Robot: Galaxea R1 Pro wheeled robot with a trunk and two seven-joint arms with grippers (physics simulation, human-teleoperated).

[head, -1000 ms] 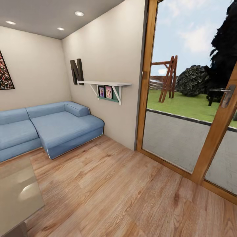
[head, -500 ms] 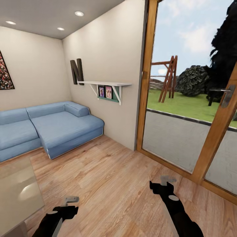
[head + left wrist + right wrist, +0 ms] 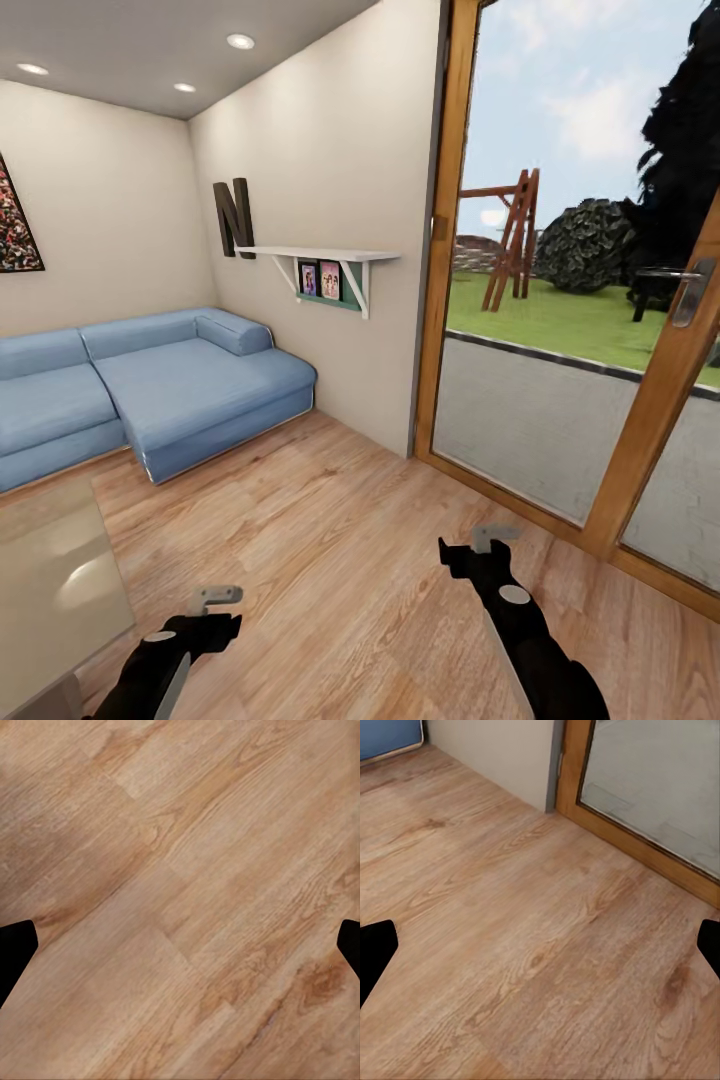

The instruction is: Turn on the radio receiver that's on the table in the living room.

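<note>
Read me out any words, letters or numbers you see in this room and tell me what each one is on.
"N": a big dark block letter standing against the wall at the end of the white shelf.
The two small framed pictures under the shelf are too small to tell whether they carry text.
Nothing else readable.

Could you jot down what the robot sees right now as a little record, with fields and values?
Room: living room with beige walls, wood plank floor
Seating: blue L-shaped sofa in the far corner
Table: glossy corner of the table at the robot's left
Wall: white shelf with photos, letter N above it
Door: glass door to the garden on the right
Left end effector: open, over bare floor
Right end effector: open, over bare floor
</note>
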